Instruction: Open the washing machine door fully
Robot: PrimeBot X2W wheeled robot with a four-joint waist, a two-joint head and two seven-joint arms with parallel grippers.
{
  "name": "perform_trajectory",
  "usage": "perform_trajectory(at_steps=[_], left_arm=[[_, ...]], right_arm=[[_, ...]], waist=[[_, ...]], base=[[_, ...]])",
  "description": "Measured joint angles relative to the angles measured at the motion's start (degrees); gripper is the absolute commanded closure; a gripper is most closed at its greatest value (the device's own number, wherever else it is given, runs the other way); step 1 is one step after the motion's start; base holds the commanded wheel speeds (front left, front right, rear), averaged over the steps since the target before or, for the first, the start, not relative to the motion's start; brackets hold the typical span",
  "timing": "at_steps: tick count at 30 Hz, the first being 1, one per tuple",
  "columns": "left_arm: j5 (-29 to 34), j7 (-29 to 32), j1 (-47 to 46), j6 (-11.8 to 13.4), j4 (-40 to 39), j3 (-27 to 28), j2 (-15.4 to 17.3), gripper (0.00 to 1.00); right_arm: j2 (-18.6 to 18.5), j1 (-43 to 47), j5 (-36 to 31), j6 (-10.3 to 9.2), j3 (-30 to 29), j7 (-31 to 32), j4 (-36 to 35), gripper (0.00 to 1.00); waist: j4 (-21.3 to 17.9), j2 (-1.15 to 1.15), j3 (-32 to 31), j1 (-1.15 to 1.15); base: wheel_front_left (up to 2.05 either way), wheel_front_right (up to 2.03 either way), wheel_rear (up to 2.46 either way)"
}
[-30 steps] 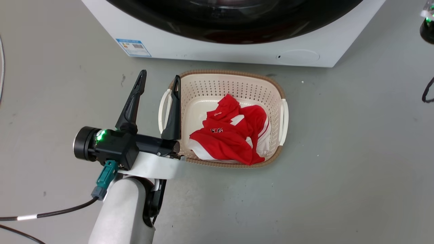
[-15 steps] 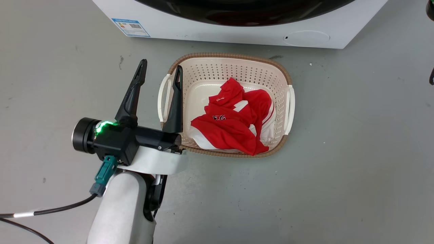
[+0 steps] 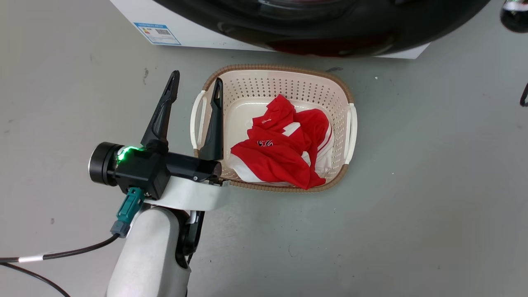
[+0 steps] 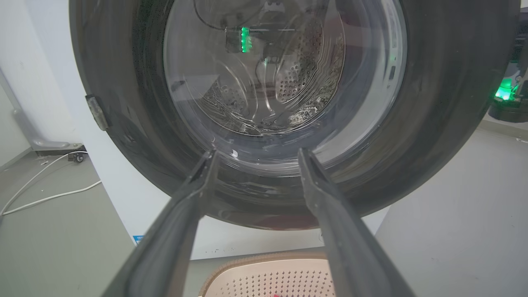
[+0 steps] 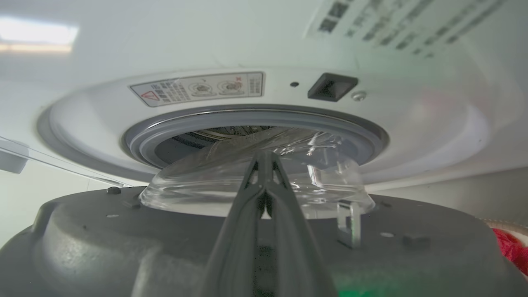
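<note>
two grippers: left gripper (image 3: 196, 78) jaws wide, empty, beside the laundry basket (image 3: 284, 68). right gripper (image 5: 264, 165) fingers pressed together, nothing between, behind the washing machine door (image 5: 103, 239), which stands part-open off the white front (image 3: 206, 37). likely best: push its inner face outward along the hinge arc, slowly.

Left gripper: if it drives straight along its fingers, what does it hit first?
Probably the washing machine door, near the lower edge of its glass. The left gripper is open and aimed there. Gap unclear.
</note>
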Motion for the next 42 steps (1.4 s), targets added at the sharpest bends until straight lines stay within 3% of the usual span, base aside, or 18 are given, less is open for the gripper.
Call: perform_trajectory(at_steps=[15, 42], left_arm=[[0.47, 0.0, 1.64, -0.02, 1.91, 0.25, -0.01, 0.0], [1.22, 0.0, 9.85, -0.02, 4.8, 1.98, -0.02, 0.0]], right_arm=[[0.78, 12.28, 3.92, 0.0, 1.58, 9.94, -9.18, 1.0], [9.64, 36.32, 7.46, 0.0, 6.95, 14.44, -24.94, 1.0]], waist=[[-1.84, 0.0, -5.45, 0.0], [-5.75, 0.0, -19.81, -0.01]], base=[[0.0, 0.0, 0.0], [0.0, 0.0, 0.0]])
